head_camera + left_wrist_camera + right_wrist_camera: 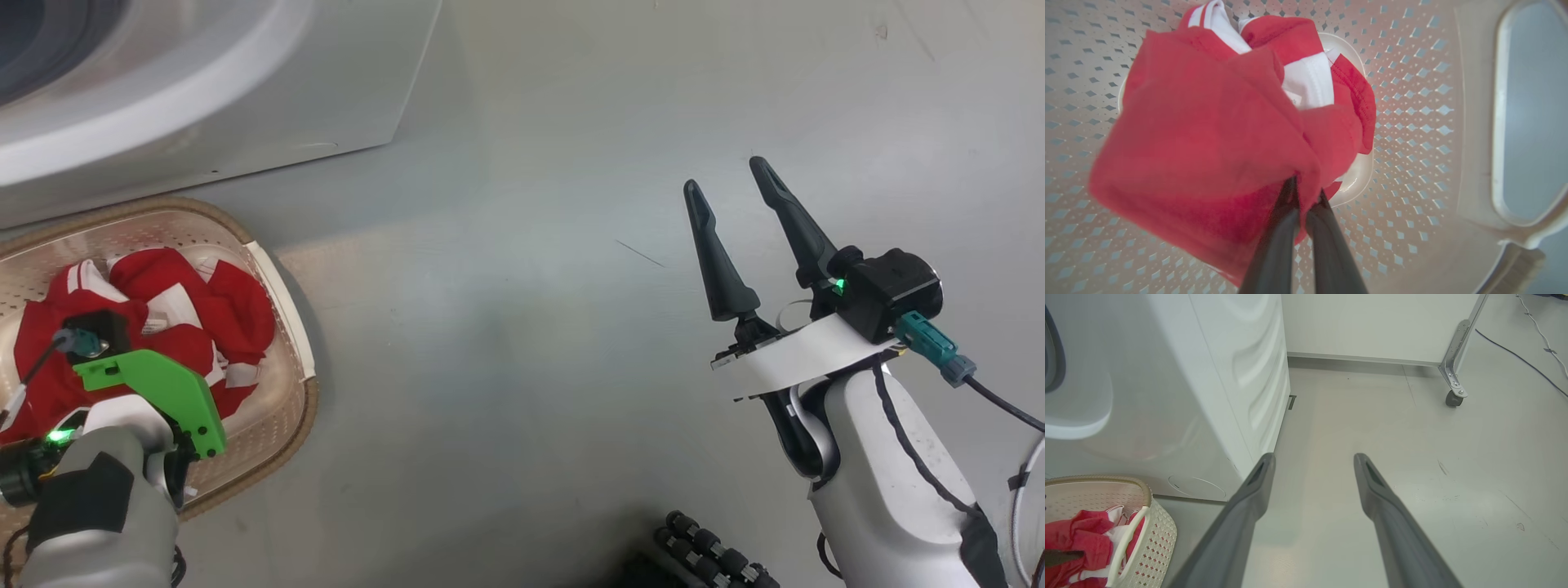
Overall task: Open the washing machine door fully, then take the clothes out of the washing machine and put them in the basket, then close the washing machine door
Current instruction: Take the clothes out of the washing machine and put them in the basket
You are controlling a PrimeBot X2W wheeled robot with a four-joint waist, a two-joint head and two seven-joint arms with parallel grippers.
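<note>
- Over the basket, at the head view's lower left, the left gripper points down into it, its two dark fingers pressed together and pinching a fold of the clothes.
- Red cloth with white stripes bunches around the fingertips inside the basket's perforated cream walls; whether the bundle rests on the bottom I cannot tell.
- Just behind the basket stands the washing machine, showing its white front and a slice of the dark drum mouth in the head view's upper left corner.
- Well to the right, the right gripper hovers above the grey floor, fingers spread wide apart with nothing between them.
- Its wrist view looks past the machine's side panel to a castor on a metal leg.
</note>
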